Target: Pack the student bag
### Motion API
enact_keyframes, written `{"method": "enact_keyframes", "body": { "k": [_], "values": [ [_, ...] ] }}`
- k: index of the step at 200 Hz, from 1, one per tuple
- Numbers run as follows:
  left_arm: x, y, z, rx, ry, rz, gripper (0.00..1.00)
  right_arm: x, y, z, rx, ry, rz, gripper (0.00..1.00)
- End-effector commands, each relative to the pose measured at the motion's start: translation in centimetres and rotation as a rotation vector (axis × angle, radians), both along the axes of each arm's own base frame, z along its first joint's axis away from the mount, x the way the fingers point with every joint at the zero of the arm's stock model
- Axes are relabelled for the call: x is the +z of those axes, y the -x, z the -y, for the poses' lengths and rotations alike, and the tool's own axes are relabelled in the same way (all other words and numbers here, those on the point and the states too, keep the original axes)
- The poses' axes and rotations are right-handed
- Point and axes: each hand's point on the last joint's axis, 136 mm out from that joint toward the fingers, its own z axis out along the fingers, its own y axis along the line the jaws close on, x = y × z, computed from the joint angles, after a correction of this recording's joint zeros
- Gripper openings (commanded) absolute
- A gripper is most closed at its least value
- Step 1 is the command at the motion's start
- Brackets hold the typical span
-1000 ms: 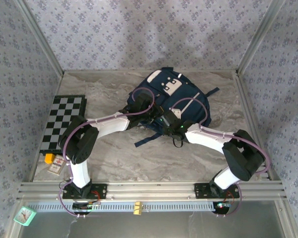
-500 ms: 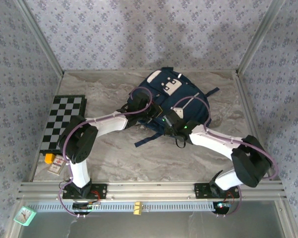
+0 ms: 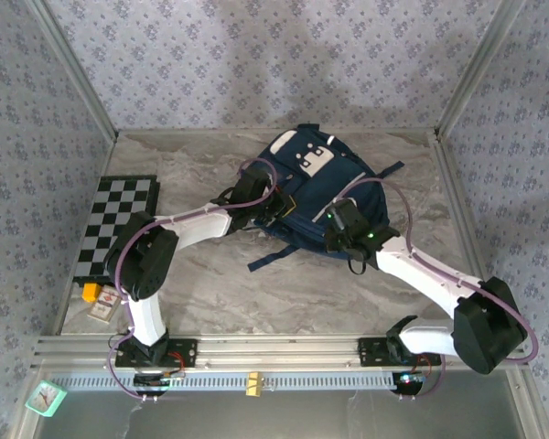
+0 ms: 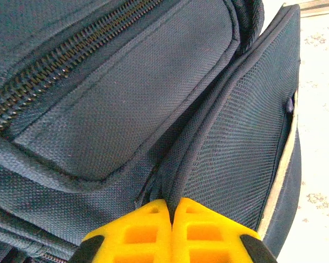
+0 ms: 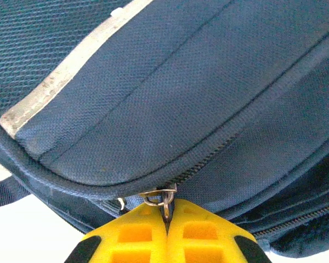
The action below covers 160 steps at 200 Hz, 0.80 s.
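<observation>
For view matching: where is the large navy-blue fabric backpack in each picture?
Top external: large navy-blue fabric backpack, back centre of table.
Left wrist: side fold above left gripper.
Right wrist: zipper seam above right gripper pinching the metal pull.
Shared landmark: white trim stripe.

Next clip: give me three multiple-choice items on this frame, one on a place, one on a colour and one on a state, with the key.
1. Where does the checkerboard lie?
A. left of the bag
B. right of the bag
C. on top of the bag

2. What colour are the fingers of the right gripper?
A. red
B. yellow
C. green

3. What state is the right gripper in?
A. open, away from the bag
B. shut on a strap
C. shut on the zipper pull

Key:
1 A: the top view has it apart from the bag, on its left.
2 B: the right wrist view shows them yellow.
3 C: the fingers meet with the metal pull between them.
</observation>
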Motion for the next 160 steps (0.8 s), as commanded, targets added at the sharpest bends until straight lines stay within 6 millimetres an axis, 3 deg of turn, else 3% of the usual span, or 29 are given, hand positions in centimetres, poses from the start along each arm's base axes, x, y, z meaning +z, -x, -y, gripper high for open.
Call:
{"method": "enact_keyframes", "body": {
  "k": [1,23,59,74,94,105,131,160],
  "values": [
    [2.1,-1.2,-1.4,0.023,-0.027,0.046,0.0,-0.3,0.1,-0.1,0.067,0.027,-0.023,0.0],
    [2.1,-1.2,-1.3,0.019,-0.031,0.039,0.0,-0.3,-0.3,-0.9,0.099,0.014,-0.023,0.03],
    [2.1,-1.1,-1.2,0.015,-0.031,0.039,0.0,1.1,-0.7,0.3,0.027,0.004,0.016,0.06],
    [2.0,-1.5,-1.5,0.019,-0.039,0.044,0.0,0.6,-0.4,1.6,-0.01,0.029,0.001,0.0],
    [1.8,-2.5,-2.8,0.017,-0.065,0.046,0.0,0.0,-0.1,5.0,-0.112,0.102,-0.039,0.0],
    [1.8,-3.1,-3.6,0.007,-0.105,0.06,0.0,0.4,-0.2,5.7,-0.13,0.097,-0.019,0.0],
    [2.1,-4.7,-3.8,-0.052,-0.17,0.074,0.0,2.0,0.1,0.3,0.092,0.012,0.051,0.0],
    [3.7,-6.8,-3.3,-0.084,-0.152,0.171,0.0,0.9,0.2,-5.5,0.239,-0.045,0.003,0.0]
  ]
}}
